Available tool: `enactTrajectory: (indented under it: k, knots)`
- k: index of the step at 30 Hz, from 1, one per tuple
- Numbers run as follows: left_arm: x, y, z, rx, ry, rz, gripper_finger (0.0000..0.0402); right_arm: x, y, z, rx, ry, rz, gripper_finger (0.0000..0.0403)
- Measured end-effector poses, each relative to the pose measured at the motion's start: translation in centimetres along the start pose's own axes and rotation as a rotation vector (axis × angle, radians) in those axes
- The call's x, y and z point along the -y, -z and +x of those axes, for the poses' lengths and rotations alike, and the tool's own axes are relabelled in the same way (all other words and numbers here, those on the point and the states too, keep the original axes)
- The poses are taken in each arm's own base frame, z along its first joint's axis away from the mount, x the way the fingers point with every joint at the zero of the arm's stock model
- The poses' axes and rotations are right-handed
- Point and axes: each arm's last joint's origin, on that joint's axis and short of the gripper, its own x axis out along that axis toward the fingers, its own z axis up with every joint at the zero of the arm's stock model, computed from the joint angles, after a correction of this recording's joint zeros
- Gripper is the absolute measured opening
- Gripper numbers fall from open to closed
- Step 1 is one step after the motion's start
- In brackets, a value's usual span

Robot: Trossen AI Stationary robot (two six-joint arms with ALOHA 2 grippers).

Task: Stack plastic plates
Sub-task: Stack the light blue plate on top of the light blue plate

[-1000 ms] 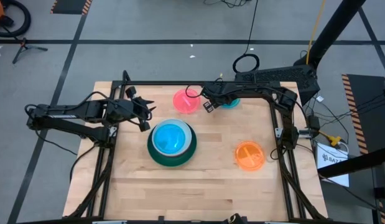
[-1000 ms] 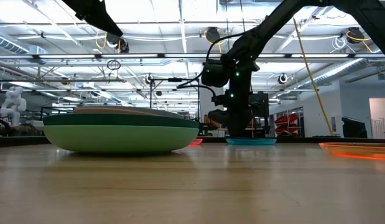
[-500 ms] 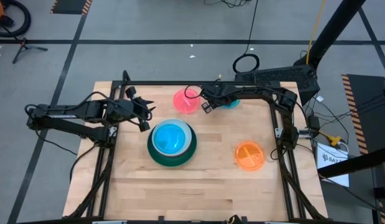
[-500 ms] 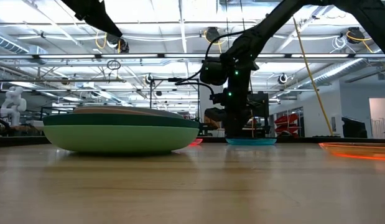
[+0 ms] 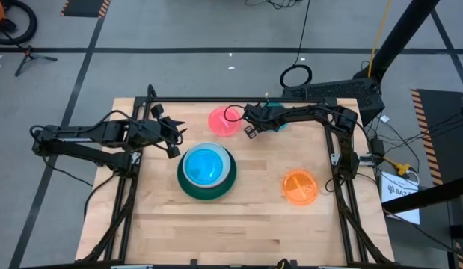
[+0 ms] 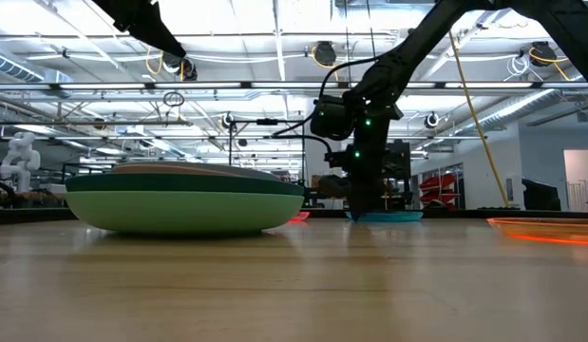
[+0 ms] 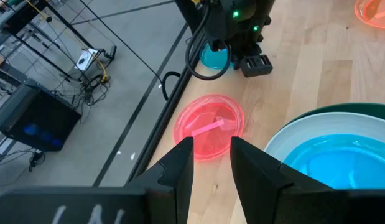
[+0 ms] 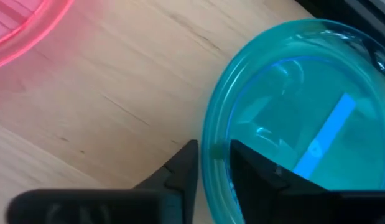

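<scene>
A small cyan plate lies flat on the wooden table near its far edge. My right gripper is down at its rim, slanting from above. A small hot pink plate lies to its left. In the table's middle stands a stack: a light green plate at the bottom, a dark green one on it, then a whitish one and a blue one on top. An orange plate lies at the right. My left gripper hangs open above the table, left of the stack, holding nothing. My right gripper has the cyan plate's rim on the side toward the hot pink plate between its two fingers. One finger is outside the plate and the other inside it. The fingers slant down from above. The plate lies flat on the table.
Bare wood lies between the stack and the table's near edge. Black frame rails run along the table's left and right sides. A black cable loop hangs from the right arm over the hot pink plate.
My right gripper has settled slightly lower at the cyan plate's rim. All the plates lie where they were.
</scene>
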Motion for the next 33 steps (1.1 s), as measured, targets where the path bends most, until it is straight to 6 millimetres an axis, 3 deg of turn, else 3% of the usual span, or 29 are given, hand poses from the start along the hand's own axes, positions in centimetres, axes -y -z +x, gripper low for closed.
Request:
enactTrajectory:
  k: [7,16,24,33]
  knots:
    - [0.0,0.0,0.0,0.000,0.000,0.000,0.0113,0.0,0.0,0.0,-0.003,-0.003,-0.031,0.0011]
    - [0.0,0.0,0.0,-0.002,0.001,0.001,0.0113,-0.2,0.1,-1.7,0.012,-0.021,-0.068,0.0006]
    - [0.0,0.1,0.0,-0.005,0.002,0.000,0.0113,-0.5,0.2,-7.5,0.118,-0.094,-0.107,0.0003]
    - [0.0,0.0,0.0,-0.004,0.001,-0.001,0.0113,-4.4,2.5,-16.4,0.410,-0.321,-0.311,0.0001]
